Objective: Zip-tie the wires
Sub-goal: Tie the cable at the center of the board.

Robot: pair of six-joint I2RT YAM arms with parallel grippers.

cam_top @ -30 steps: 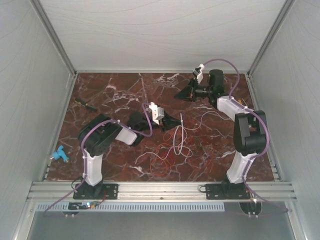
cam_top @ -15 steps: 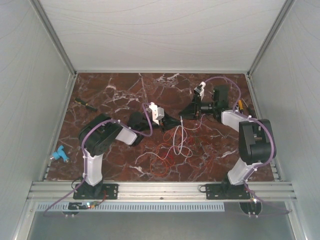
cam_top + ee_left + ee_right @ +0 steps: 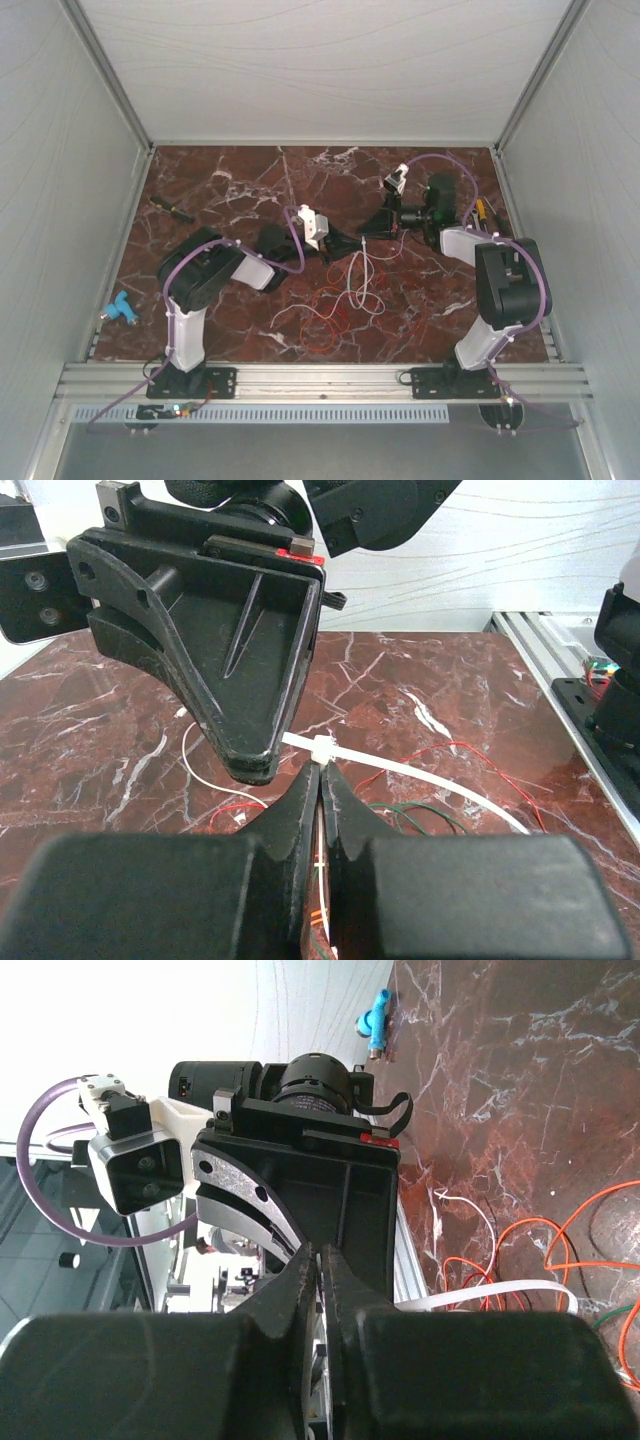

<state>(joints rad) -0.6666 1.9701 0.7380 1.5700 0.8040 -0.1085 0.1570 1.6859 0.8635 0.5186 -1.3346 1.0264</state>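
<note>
The wires (image 3: 335,305), thin red-orange and white strands, lie in loose loops at the table's middle front; they also show in the left wrist view (image 3: 450,752) and the right wrist view (image 3: 590,1220). My left gripper (image 3: 345,241) (image 3: 323,772) is shut, with the zip tie's head right at its fingertips. The pale zip tie (image 3: 420,778) (image 3: 500,1296) runs off toward the front over the wires. My right gripper (image 3: 368,232) (image 3: 321,1252) meets the left one tip to tip and is shut where the strip's short end passes behind its fingers (image 3: 250,680).
A blue piece (image 3: 118,308) lies at the left edge. A small black and yellow tool (image 3: 172,208) sits at the back left, and an orange-tipped tool (image 3: 483,210) at the right edge. Metal rails and white walls close in the table.
The right arm swung from the table's back right down to the centre. Its jaws opened briefly, then shut at the zip tie next to the left gripper. The left arm stayed still.
</note>
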